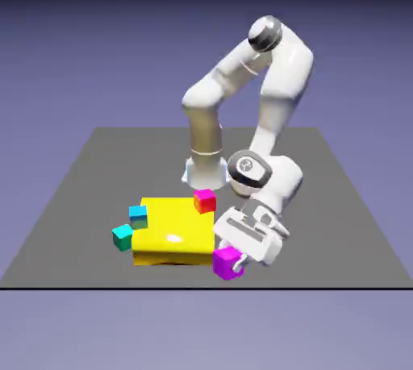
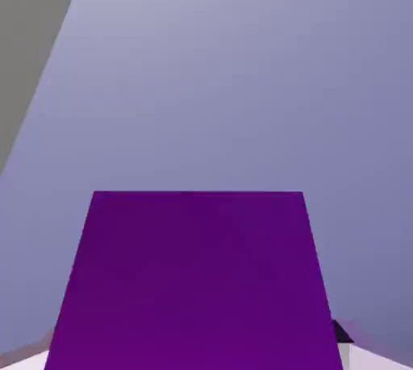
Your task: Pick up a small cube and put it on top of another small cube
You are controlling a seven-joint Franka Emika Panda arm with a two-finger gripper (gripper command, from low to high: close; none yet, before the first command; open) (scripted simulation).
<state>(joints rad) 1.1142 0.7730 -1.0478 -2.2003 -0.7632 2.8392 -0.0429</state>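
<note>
blue-violet backdrop behind a dark table (image 1: 323,207). gripper (image 1: 238,262) found closed on the purple cube (image 1: 228,263), which sits beside the yellow slab (image 1: 173,233), toward the exterior view's right. risk noted: with the hand tilted, a skewed grip could let the cube slip or set down crooked; a low sideways move could knock the slab and the blue cube (image 1: 139,217).

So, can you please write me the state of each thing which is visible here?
Gripper: tilted, closed on the purple cube
Purple cube: held between the fingers; raised or not, unclear
Magenta-topped red cube: at the slab's edge, not held
Blue cube: at the slab's edge, not held
Teal cube: beside the slab, not held
Yellow slab: lying flat
</note>
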